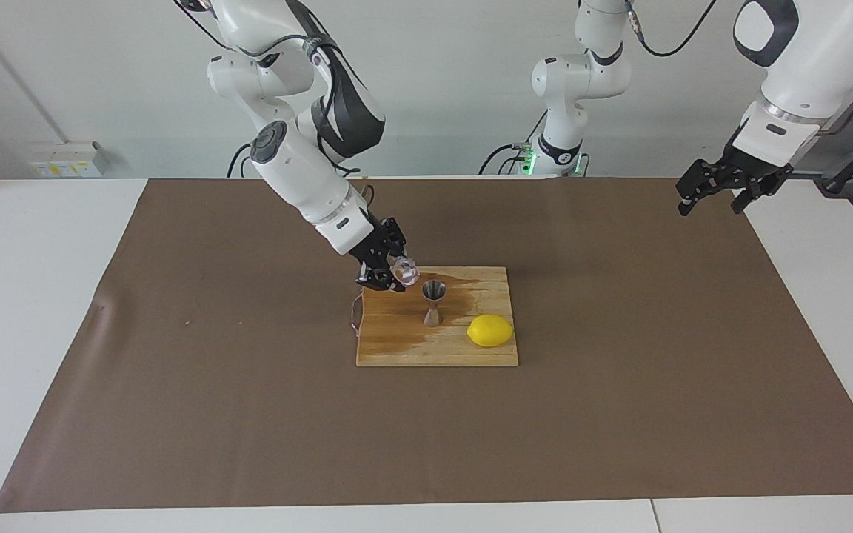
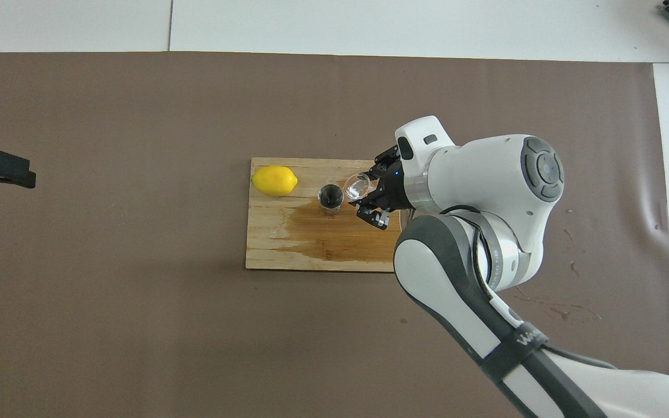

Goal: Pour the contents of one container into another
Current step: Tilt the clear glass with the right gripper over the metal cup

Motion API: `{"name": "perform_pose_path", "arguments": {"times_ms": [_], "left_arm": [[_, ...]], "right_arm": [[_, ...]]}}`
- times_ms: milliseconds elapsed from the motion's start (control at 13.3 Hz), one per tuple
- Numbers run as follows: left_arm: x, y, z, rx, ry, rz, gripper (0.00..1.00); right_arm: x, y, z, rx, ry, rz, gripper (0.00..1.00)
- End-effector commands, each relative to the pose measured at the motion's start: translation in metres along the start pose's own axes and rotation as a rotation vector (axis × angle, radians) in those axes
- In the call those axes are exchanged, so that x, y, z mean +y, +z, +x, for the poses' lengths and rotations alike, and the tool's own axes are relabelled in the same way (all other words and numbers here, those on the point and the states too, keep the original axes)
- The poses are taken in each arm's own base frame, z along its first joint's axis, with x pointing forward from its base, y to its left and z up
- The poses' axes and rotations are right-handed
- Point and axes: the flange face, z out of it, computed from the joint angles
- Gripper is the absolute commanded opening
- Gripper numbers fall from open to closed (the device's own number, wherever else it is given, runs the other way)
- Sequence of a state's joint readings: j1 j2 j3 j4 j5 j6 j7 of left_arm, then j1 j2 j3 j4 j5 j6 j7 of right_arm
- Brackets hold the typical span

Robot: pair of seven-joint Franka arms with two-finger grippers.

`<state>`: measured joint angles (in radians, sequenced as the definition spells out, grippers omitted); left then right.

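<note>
- Right arm (image 2: 514, 342), dark band on the forearm: white lettering present, too small and slanted to read.
- Wall box (image 1: 64, 159) near the surface's edge: yellow labels, print illegible.
- No other readable text, brand, number or sign.

White glossy shells on both arms, rounded & segmented; dark grey/black bands at joints; round grey end caps w/ concentric rings on right arm (image 2: 485, 232); silver metal collar ring at each wrist; black skeletal linkage grippers, small silver screws & pale pads at tips; tiny blue LED on right gripper (image 1: 386, 263) body; white lettering on black band low on right forearm, unreadable; black cables looping round upper links; green lights at bases; dark rounded-square panel on left arm (image 1: 804, 59); left gripper (image 1: 719, 194) same black build; grey button on right wrist housing.
</note>
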<state>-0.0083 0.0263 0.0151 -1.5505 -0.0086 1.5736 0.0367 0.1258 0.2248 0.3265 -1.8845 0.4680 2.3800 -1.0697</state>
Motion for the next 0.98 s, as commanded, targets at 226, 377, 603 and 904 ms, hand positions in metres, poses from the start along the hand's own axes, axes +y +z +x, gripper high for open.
{"name": "perform_pose_path", "arguments": {"times_ms": [226,377,603,904], "left_arm": [[-0.002,-0.002,-0.01,-0.006,0.007,0.008,1.0],[-0.002,-0.002,-0.01,-0.006,0.007,0.008,1.0],[-0.002,-0.002,-0.01,-0.006,0.007,0.008,1.0],[-0.002,-0.002,-0.011,-0.008,0.007,0.008,1.0]], "right_arm": [[-0.001,0.008,0.009,-0.015,-0.007,-0.013,0.21],[-0.002,0.013,0.01,-0.023,-0.002,-0.027,0.21],[-0.001,0.012,0.015,-0.041,0.003,-0.047,0.21],[0.001,0.015,0.028,-0.061,0.024,-0.064,0.21]]}}
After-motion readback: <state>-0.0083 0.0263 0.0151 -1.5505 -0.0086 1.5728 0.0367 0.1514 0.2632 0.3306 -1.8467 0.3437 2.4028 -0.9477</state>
